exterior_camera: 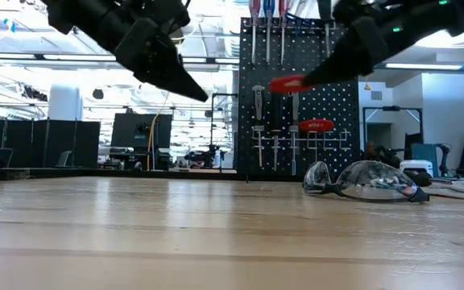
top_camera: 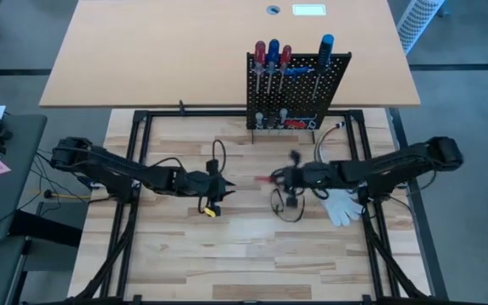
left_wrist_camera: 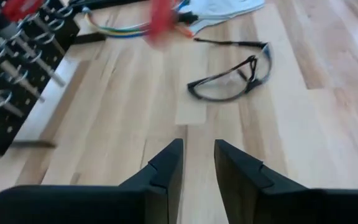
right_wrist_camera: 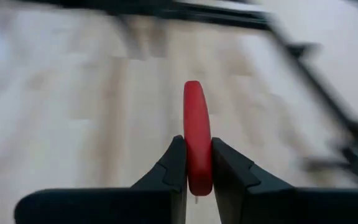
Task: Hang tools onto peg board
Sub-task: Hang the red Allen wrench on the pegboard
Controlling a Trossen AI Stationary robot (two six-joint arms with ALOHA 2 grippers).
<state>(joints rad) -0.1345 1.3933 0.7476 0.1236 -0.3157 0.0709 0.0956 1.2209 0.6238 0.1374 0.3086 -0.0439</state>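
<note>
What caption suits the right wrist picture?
Right gripper clamps a red-handled tool above the wooden table.

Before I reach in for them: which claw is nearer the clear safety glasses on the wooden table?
Right. The right claw hangs almost over the clear safety glasses, gripping a red-handled tool; the left claw sits farther off.

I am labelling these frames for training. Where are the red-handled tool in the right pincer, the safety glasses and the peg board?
red-handled tool (right_wrist_camera: 194, 140): right wrist view, middle of its red handle.
safety glasses (left_wrist_camera: 229, 81): left wrist view, on the lens.
peg board (top_camera: 324, 80): high view, bare perforated panel face.
</note>
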